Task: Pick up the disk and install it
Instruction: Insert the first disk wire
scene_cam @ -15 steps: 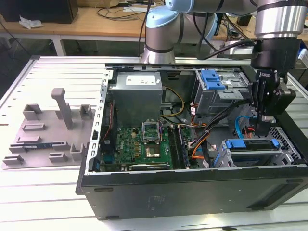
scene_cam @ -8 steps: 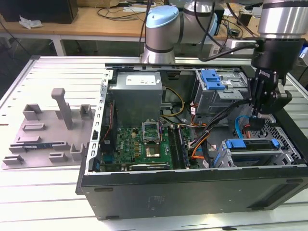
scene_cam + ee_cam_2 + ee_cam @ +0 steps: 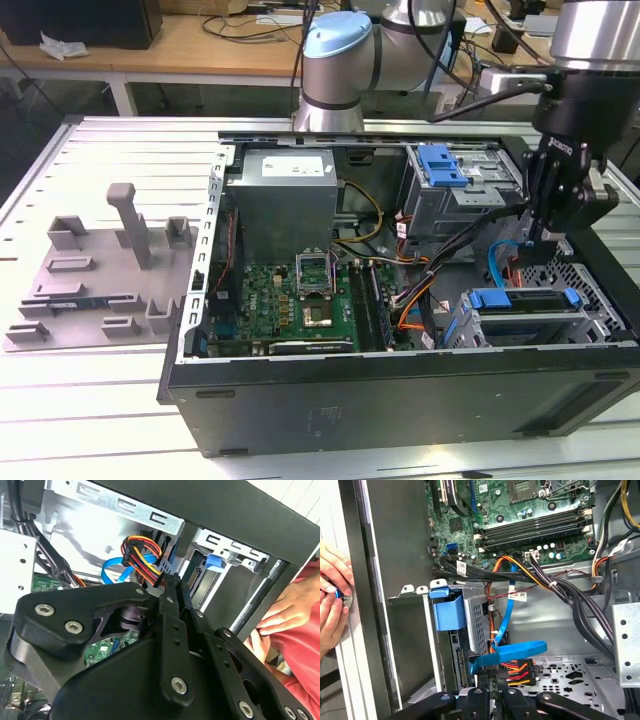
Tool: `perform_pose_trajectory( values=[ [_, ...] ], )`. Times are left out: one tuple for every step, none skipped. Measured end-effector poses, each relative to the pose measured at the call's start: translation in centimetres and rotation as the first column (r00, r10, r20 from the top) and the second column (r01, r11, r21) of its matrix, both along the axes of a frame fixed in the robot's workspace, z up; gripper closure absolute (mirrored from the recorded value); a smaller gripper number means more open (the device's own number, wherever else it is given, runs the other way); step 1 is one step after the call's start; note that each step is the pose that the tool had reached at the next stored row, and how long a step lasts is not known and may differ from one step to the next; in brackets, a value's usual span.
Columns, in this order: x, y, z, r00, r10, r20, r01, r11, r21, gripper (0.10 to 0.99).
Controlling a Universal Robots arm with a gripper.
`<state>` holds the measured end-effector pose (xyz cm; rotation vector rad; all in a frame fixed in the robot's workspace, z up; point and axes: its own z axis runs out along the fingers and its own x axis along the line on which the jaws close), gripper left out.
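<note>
Now the computer case (image 3: 400, 400) lies open on the table (image 3: 100, 400). The disk (image 3: 522, 300) sits in the lower drive cage (image 3: 455, 330) at the exterior view's right, close to the case's near wall, with its blue bracket uppermost. The gripper (image 3: 537, 240) hangs just above the disk, apart from it, with its fingers drawn close together.

In the first wrist view the gripper (image 3: 495, 692) points toward the connector end of the disk (image 3: 449, 612), which stands edge-on in the cage. A blue data cable (image 3: 512, 652) curves to that edge. A bundle of red, yellow and orange power wires (image 3: 517, 672) lies just beside the fingertips.

In the second wrist view the gripper (image 3: 172, 586) has its tips next to the same wire bundle (image 3: 142, 555).

A person's hands (image 3: 332, 605) are held clear of the outside of the case wall. The motherboard (image 3: 290, 295) lies well apart from the disk, toward the exterior view's left.
</note>
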<state>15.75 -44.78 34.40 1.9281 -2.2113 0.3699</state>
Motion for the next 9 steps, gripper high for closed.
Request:
perform_pose_trajectory(
  values=[
    [0.0,-0.13,0.15,1.0,0.0,0.0,0.0,1.0,0.009,0.918],
    [0.0,-0.23,0.24,1.0,0.001,-0.0001,-0.001,0.9999,0.014,0.918],
    [0.0,-0.32,0.28,1.0,0.001,-0.0002,-0.001,0.9999,0.017,0.918],
    [0.0,-0.41,0.3,1.0,0.001,-0.0004,-0.001,0.9998,0.02,0.918],
    [0.0,-0.56,0.31,1.0,0.002,-0.0008,-0.002,0.9997,0.024,0.918],
    [0.0,-0.84,0.32,1.0,0.002,-0.002,-0.002,0.9995,0.033,0.918],
    [0.0,-1.03,0.31,1.0,0.002,-0.0028,-0.002,0.9993,0.038,0.918],
    [0.0,-1.47,0.31,1.0,0.002,-0.0041,-0.002,0.9987,0.051,0.918],
    [0.0,-1.89,0.3,1.0,0.002,-0.0049,-0.002,0.9979,0.066,0.918]
  ],
)
